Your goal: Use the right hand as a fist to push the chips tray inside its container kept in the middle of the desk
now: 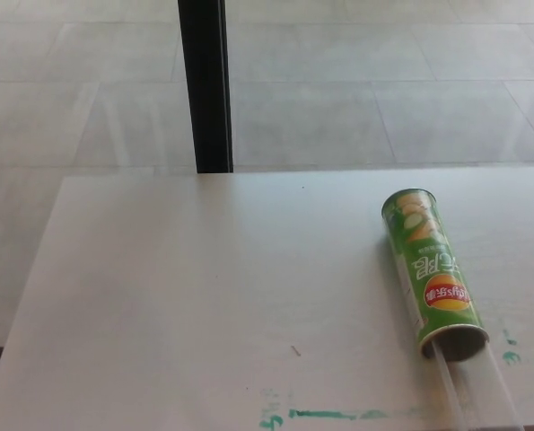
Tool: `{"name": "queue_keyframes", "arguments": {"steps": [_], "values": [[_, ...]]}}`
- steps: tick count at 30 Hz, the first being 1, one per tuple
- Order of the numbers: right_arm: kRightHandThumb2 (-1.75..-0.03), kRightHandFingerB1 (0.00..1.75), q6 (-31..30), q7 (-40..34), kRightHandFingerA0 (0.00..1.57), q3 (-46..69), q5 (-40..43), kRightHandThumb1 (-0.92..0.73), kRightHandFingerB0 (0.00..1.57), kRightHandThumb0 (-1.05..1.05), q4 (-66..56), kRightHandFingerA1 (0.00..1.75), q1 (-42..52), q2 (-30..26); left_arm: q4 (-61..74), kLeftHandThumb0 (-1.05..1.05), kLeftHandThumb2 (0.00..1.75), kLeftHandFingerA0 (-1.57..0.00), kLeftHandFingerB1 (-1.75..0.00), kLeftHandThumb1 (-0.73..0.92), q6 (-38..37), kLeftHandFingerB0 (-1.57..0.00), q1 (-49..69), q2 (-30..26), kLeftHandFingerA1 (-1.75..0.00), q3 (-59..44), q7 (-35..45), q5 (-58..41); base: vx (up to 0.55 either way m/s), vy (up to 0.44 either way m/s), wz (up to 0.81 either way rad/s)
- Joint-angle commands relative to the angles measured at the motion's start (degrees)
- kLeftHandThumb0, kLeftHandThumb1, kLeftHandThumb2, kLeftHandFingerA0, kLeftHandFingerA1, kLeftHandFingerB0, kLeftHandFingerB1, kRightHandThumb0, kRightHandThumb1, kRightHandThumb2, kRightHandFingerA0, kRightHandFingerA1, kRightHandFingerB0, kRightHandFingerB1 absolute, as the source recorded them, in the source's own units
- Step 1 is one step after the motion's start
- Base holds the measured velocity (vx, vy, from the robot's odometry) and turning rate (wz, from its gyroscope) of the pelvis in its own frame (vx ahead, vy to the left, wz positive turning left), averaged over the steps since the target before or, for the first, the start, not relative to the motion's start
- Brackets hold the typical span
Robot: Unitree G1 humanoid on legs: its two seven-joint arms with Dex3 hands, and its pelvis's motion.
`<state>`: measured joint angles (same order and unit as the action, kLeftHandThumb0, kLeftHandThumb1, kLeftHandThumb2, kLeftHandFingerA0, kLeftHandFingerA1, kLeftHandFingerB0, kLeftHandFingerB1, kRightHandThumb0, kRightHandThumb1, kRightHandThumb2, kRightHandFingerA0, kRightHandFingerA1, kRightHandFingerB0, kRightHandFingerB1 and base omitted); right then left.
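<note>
Plainly, the biggest thing before me is the white counter (204, 296), which fills most of my head view, with pale floor tiles and a dark vertical post (204, 85) beyond its far edge. A few green marks (334, 414) smear the counter near its close edge.

On the right part of the counter lies the green chips container (431, 269), on its side. Its long axis runs from the far end, a little left, down toward me and slightly right, so the open mouth faces my side of the counter. Out of that mouth sticks the clear chips tray (477, 386), following the same line and running off the bottom of the picture; how much of it is still outside I cannot tell, since its near end is cut off.

Neither of my hands shows here, so I cannot say whether my fingers are spread or curled into a fist, nor what pose either arm holds. I judge the push has not begun. Since the tray lies on my right side, my right hand is the nearer one, and the coming move turns on this: the fist must meet the tray's near end and drive away from me along the container's axis, slightly leftward, or the container may roll or skid.
</note>
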<state>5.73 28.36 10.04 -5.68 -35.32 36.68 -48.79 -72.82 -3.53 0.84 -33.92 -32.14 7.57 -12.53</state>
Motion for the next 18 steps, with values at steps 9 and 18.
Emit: {"name": "queue_keyframes", "arguments": {"steps": [9,18], "values": [[-0.59,0.64,-12.7,-5.7,1.03,-12.2,-29.3,-0.61,0.67,-0.79,4.3,0.94,-9.6,3.7,-0.5,-0.80,0.68,-0.55,-0.49,0.92,-0.7,-0.42,-1.0,-0.5,-0.68,-0.2,-0.1,-0.9,0.00,0.000,0.00],[-0.59,0.67,-12.2,-12.7,1.07,-15.9,-38.4,-0.62,0.72,-0.80,8.3,1.05,-10.3,6.2,-0.2,-0.79,0.70,-0.56,-0.52,0.92,-0.2,-0.45,-1.8,-1.0,-0.74,0.4,-0.4,-0.3,0.00,0.000,0.00]]}}
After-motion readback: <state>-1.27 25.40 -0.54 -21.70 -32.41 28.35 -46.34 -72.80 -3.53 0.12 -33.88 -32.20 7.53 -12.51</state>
